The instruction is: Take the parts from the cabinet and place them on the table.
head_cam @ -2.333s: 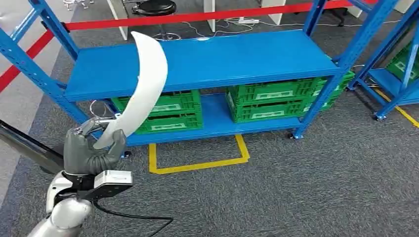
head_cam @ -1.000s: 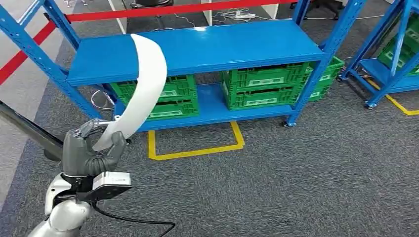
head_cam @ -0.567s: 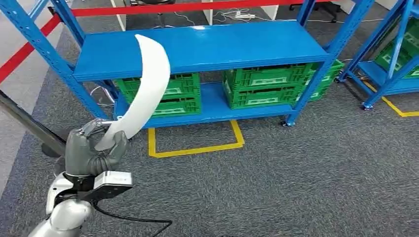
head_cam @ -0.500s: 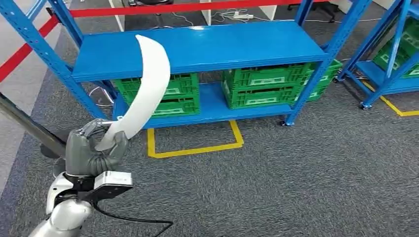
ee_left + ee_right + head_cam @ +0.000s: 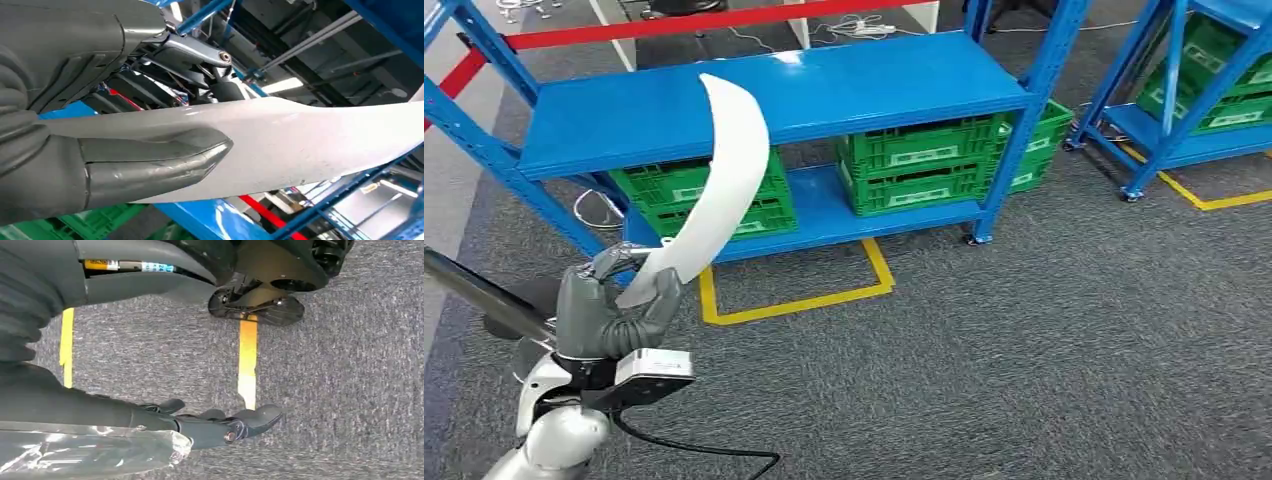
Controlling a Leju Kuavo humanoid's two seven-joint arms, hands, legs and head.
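- Compared with a moment earlier, the whole head view had slid: the blue rack (image 5: pixel 764 100) and the yellow floor marking (image 5: pixel 794 300) sat further left in frame, so that was the camera turning, not the stuff moving. The left hand and the part it carried looked the same as before.
- Left hand (image 5: pixel 614 310) was wrapped around the lower end of a long curved white part (image 5: pixel 724 175), thumb and fingers pinching it. The part stood up from the hand and arced over in front of the rack's upper shelf, held out in the air and not resting on anything.
- In the left wrist view you could see the thick grey thumb (image 5: pixel 150 160) pressed flat against the white part (image 5: pixel 310 145), with the darker fingers on the other side of it.
- Right hand (image 5: pixel 210 425) hung down over the grey carpet (image 5: pixel 350 390), fingers stretched out fairly straight. There was something crinkly and clear, like plastic film (image 5: pixel 90 450), along the hand's edge in the right wrist view, but I couldn't tell if the hand was actually holding it or not.
- Green crates (image 5: pixel 914 165) sat stacked on the rack's lower shelf, another pair (image 5: pixel 684 195) to the left behind the white part.
- A second blue rack (image 5: pixel 1194 90) with more green crates stood off to the right, and red tape (image 5: pixel 654 25) ran across behind the first rack.
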